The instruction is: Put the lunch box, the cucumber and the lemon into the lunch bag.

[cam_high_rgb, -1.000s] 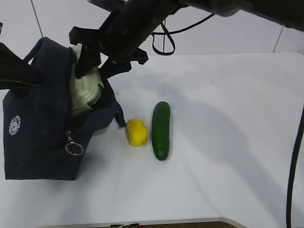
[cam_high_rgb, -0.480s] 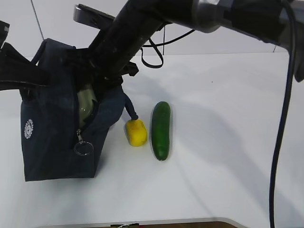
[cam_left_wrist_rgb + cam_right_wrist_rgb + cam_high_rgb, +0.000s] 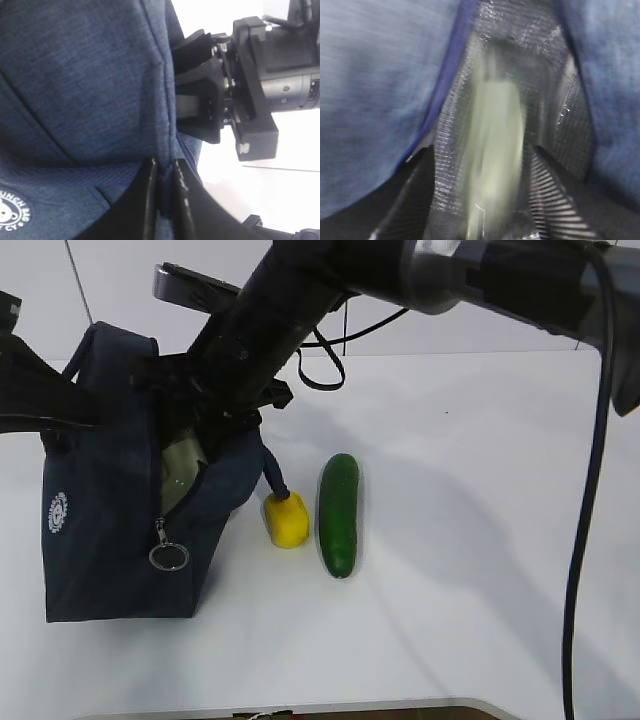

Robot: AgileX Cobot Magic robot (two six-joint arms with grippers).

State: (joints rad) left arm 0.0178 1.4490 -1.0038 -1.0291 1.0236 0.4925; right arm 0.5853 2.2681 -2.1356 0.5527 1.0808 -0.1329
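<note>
The navy lunch bag (image 3: 110, 510) stood at the left of the exterior view on the white table (image 3: 480, 540), its top unzipped and the silver ring pull (image 3: 168, 557) hanging down its front edge. The right gripper (image 3: 200, 405) reached from the upper right down into the bag's mouth, and the pale green lunch box (image 3: 180, 462) showed in the gap just beneath it. In the right wrist view the lunch box (image 3: 495, 160) sat edge-on, blurred, between the two dark ridged fingers (image 3: 555, 200), inside the silvery lining — the jaws stood about half spread around it, though whether they pressed on it could not be told.

The left gripper (image 3: 162, 200), at the lower middle of the left wrist view, had its jaws nearly together, pinching a fold of the bag's fabric near the white logo (image 3: 10, 210).

The lemon (image 3: 287, 519) lay on the table just right of the bag, one loop handle (image 3: 272, 478) drooping onto it — the cucumber (image 3: 338, 513) lay close beside it, to the right, lengthwise toward the camera.
</note>
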